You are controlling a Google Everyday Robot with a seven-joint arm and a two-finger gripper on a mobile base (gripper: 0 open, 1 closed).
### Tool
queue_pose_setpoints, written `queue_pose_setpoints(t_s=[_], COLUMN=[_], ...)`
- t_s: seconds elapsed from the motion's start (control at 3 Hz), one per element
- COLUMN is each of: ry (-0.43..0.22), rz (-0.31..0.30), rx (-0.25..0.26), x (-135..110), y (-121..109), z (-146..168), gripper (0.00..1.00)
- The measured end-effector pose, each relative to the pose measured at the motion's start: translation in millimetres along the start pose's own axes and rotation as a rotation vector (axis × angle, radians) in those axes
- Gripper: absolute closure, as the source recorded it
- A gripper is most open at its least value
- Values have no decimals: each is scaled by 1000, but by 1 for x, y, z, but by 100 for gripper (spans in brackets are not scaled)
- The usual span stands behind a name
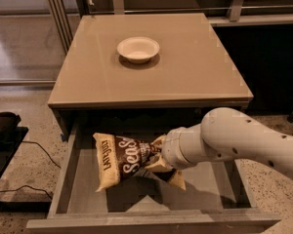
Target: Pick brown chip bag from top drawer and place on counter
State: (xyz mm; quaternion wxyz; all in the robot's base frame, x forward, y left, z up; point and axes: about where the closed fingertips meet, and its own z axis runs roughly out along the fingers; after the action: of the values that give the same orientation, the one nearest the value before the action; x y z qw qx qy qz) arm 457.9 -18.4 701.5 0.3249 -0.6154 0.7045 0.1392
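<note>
Top drawer (72, 179): pulled open, grey-brown, flat bottom and low walls; the bag is inside it.
Brown chip bag (123, 156): crinkly, dark brown with pale yellow ends and white script; tilted over the drawer floor, shadow beneath.
Gripper (160, 156): inside the drawer, at the end of a smooth white arm, pinching the bag's bunched right end.
Counter (190, 74): glossy tan square top; carries 1 bowl.
Bowl (138, 48): round, shallow, cream.

my arm (244, 140) is a fat, smooth, off-white tube, rounded like a capsule, with a few small dark dots scattered along its shell. it steps down to a short white wrist collar (175, 147) marked by a seam. my gripper is beyond that collar, hidden behind it, inside the top drawer (78, 189).
</note>
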Motion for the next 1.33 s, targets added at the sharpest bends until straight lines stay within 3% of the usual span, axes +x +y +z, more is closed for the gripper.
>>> queue_pose_setpoints(t_s=[0.33,0.67,1.0,1.33], ry=[3,36,120,120], rz=[-43,-92,-131,-131], rx=[30,95,242,243], x=[-25,-63,-117,-117], y=[-11,-34,-70,-70], z=[-38,-94,-180,-180], gripper=[100,100,100,100])
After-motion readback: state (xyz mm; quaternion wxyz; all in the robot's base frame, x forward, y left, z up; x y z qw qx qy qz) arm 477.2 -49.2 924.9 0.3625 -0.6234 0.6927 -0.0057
